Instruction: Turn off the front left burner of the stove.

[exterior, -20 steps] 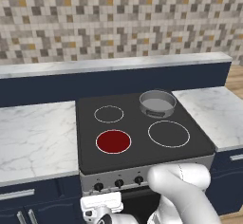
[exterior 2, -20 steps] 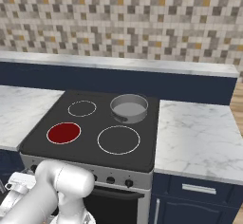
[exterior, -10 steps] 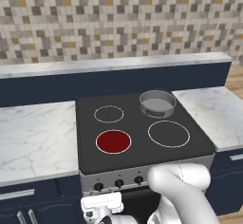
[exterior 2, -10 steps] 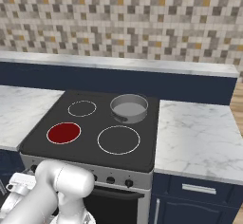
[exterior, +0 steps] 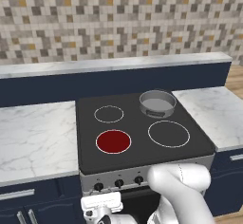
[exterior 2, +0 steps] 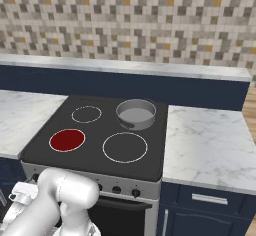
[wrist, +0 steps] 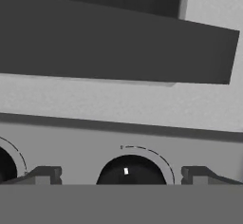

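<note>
The pincer (wrist: 121, 174) stands wide, its two dark tips set one on each side of a black knob (wrist: 131, 170) on the silver front panel (wrist: 118, 135), with clear gaps between tips and knob, so nothing is gripped yet. A second knob (wrist: 5, 166) shows at the left edge of the hand view. In the left base view the hand sits low in front of the stove (exterior: 142, 123), below the leftmost knobs, with the white arm (exterior: 182, 190) bent beside it.

On the black glass the front left burner (exterior: 113, 141) glows solid red, so the heat is on and the task is not done. The other three rings are dark; a grey pot (exterior: 157, 103) sits on the back right one. Marble surface (exterior: 35, 137) flanks the stove on both sides.

Judging by this, the approach is nearly complete: what remains is to close on the knob, turn it, and see the red disc go black.
</note>
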